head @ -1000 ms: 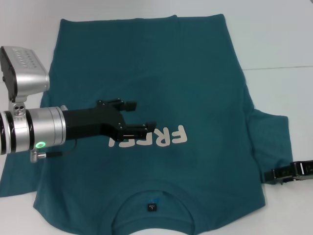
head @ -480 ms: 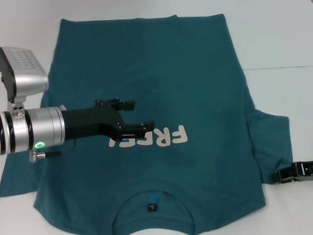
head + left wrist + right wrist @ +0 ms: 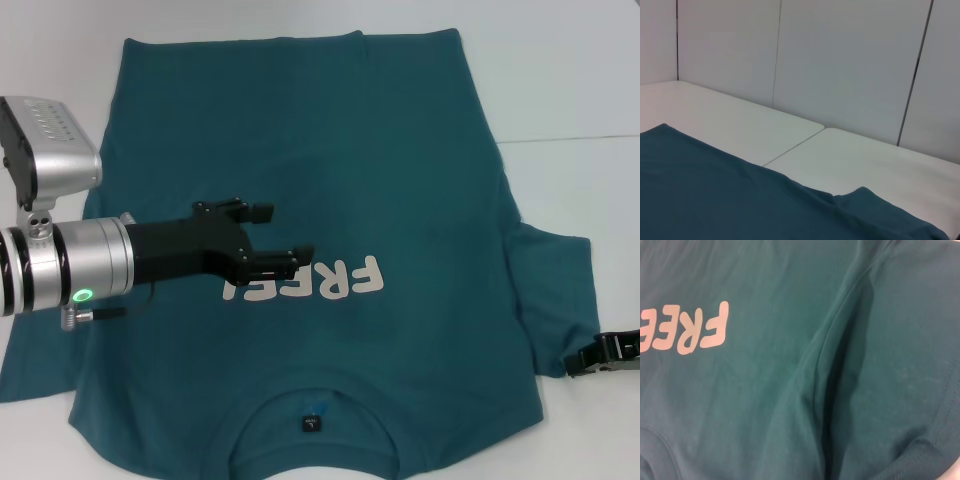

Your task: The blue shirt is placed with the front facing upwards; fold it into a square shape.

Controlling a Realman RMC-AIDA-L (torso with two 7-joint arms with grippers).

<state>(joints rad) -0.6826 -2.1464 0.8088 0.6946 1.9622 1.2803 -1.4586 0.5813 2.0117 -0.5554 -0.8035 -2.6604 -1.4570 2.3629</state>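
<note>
The blue shirt (image 3: pixel 400 160) lies flat, front up, on the white table (image 3: pixel 580 80), with its collar and small black label (image 3: pixel 313 424) at the near edge. Its off-white lettering (image 3: pixel 340 280) runs across the chest. My left gripper (image 3: pixel 278 233) hovers over the chest at the far edge of the lettering, open and holding nothing. My right gripper (image 3: pixel 603 355) shows only as a black tip at the frame's right edge, beside the right sleeve (image 3: pixel 555 290). In the right wrist view the shirt (image 3: pixel 765 390) fills the picture, with the lettering (image 3: pixel 695 330) and the sleeve seam.
Bare table surrounds the shirt, with a seam between tabletops (image 3: pixel 570 138) on the far right. The left wrist view shows the shirt's edge (image 3: pixel 715 200), the table (image 3: pixel 850 160) and grey wall panels (image 3: pixel 850 65) behind it.
My right gripper has nearly closed at the sleeve's edge. The left arm has hardly moved, and the shirt lies as before.
</note>
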